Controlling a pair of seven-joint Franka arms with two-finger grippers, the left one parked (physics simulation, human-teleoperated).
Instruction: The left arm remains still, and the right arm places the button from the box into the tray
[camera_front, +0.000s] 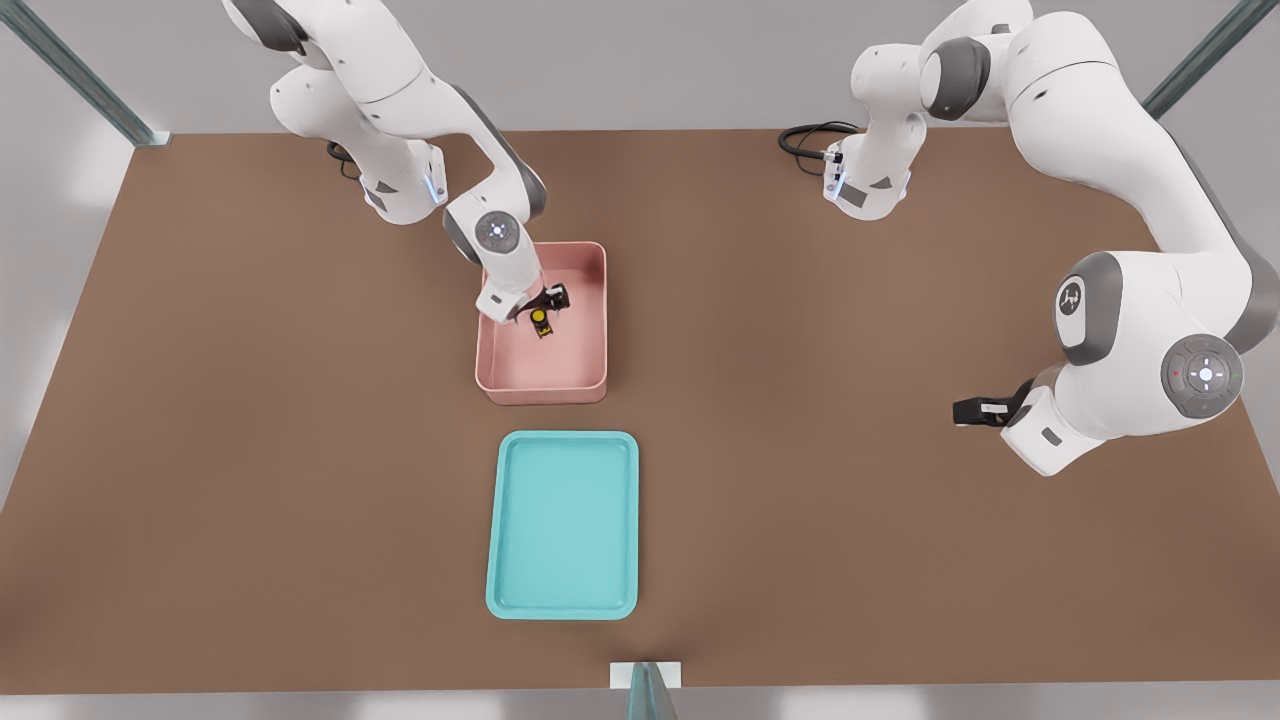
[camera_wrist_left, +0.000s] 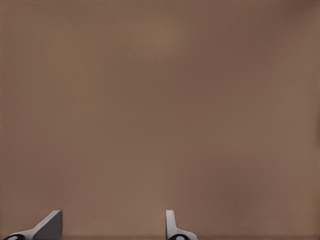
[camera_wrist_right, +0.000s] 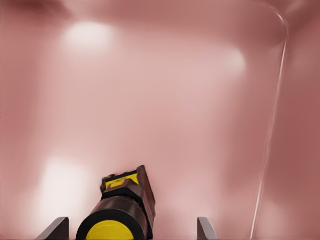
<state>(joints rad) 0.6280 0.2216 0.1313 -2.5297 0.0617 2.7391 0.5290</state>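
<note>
The button (camera_front: 540, 320) has a yellow cap on a black body and lies on the floor of the pink box (camera_front: 545, 388), near its middle. My gripper (camera_front: 546, 303) reaches down into the box right over the button. In the right wrist view the button (camera_wrist_right: 117, 215) sits between my gripper's (camera_wrist_right: 132, 229) two dark grey fingertips (camera_wrist_right: 56, 229), which stand apart on either side of it with gaps, so the gripper is open. The pink box floor (camera_wrist_right: 165, 100) fills that view. The teal tray (camera_front: 494, 525) lies flat on the table, just in front of the box, with nothing in it.
The brown table (camera_front: 250, 450) stretches wide on both sides of box and tray. The parked arm (camera_front: 1120, 330) hangs over the front view's right side, its gripper (camera_front: 985, 411) low above the table. Metal frame posts stand at the corners.
</note>
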